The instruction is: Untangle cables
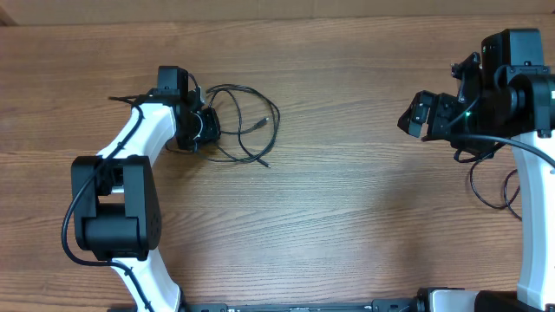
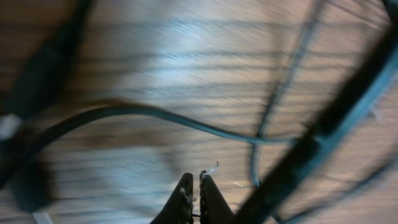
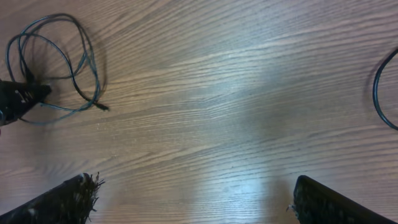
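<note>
The cables [image 1: 251, 121] lie as a loose tangle of thin black loops on the wooden table, left of centre, with small plugs at the ends. My left gripper [image 1: 208, 130] is at the tangle's left edge. In the left wrist view its fingers [image 2: 194, 180] are pressed together with nothing visible between the tips, and blurred cable strands [image 2: 186, 121] run just beyond them. My right gripper [image 1: 416, 117] is open and empty at the far right, well away from the tangle. The right wrist view shows its fingers [image 3: 193, 186] spread wide and the tangle [image 3: 62, 62] far off.
A black wire loop [image 1: 494, 186] lies by the right arm's base and also shows in the right wrist view [image 3: 379, 93]. Bare wooden table [image 1: 347, 199] stretches between the two arms.
</note>
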